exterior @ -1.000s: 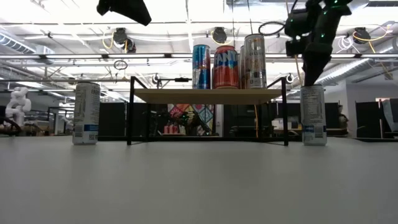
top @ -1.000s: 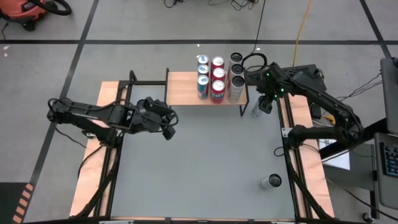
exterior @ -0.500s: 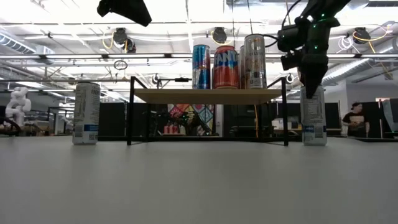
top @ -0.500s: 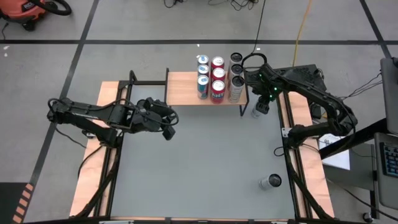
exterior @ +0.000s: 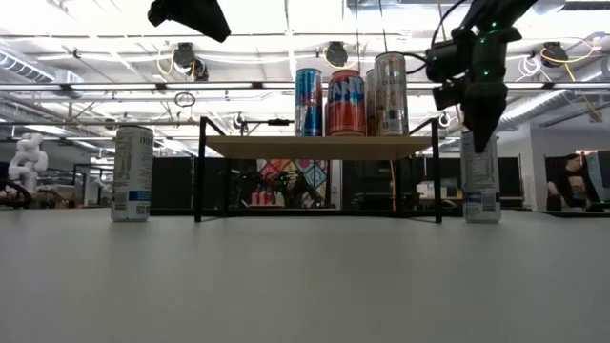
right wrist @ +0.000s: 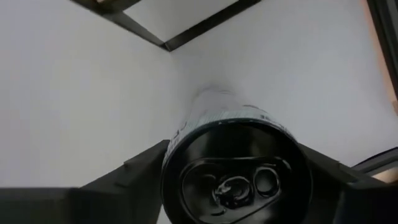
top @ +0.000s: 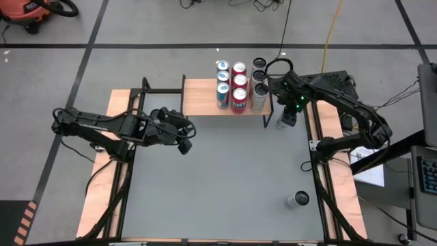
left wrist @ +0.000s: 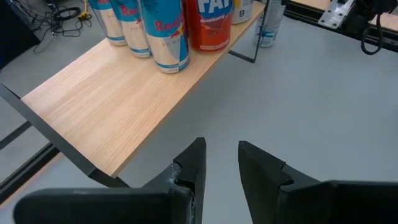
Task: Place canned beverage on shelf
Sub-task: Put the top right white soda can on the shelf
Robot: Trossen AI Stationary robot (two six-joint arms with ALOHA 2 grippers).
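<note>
The shelf (top: 205, 99) stands at the table's far edge, with several cans (top: 239, 85) upright on the right half of its wooden top. Just right of its right leg a pale can (exterior: 481, 186) stands upright on the table. My right gripper (top: 288, 116) is down over this can's top and shut on it. My left gripper (top: 186, 142) hangs above the table's left half, in front of the shelf. Its fingers (left wrist: 222, 165) stand a narrow gap apart with nothing between them. My right gripper comes from above, pointing steeply down, and has the can's upper wall just below the dark lid (right wrist: 233, 168) between its two fingers. One finger (right wrist: 140, 171) lies against each side. The can stands upright with its base on the table (exterior: 481, 217).
A second pale can (exterior: 132, 173) stands on the table left of the shelf. Another can (top: 297, 199) is near the table's right edge, toward the front. Wooden side boards with black rails (top: 99, 198) run along both sides. The grey middle of the table (top: 225, 178) is bare.
My right gripper has sunk toward the can beside the shelf and tipped steeper, so its fingers now reach down around the can's top. The can has stayed in place.
</note>
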